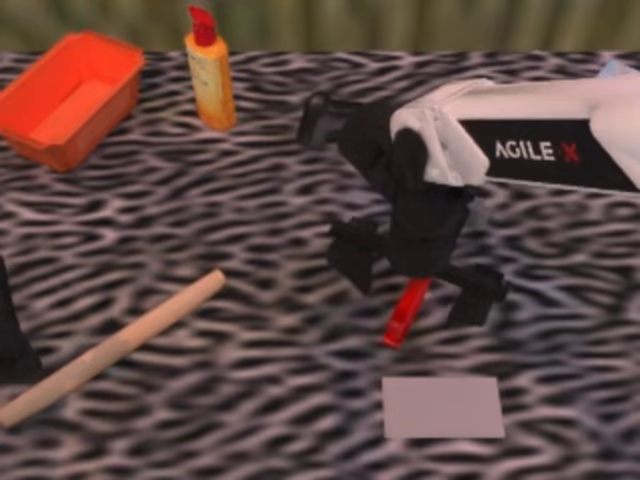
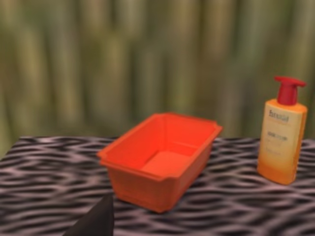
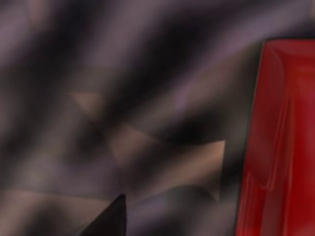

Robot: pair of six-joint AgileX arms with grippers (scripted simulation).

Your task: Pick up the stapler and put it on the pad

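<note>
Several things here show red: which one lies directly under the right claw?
The stapler, a slim all-red bar; the bottle only has a red cap.

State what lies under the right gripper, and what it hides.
Under the right gripper, the red stapler lies on the patterned table; its far end is covered, so any grasp is unseen.

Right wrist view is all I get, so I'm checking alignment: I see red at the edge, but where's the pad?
Observer: The pad lies on the table just nearer the top view's bottom edge than the stapler, apart from it.
Operator: Is my gripper over the stapler?
Observer: The right gripper sits above the stapler's far end, fingers spread on both sides.
Operator: Left arm in the way?
Observer: No, the left gripper is at the table's left edge.
</note>
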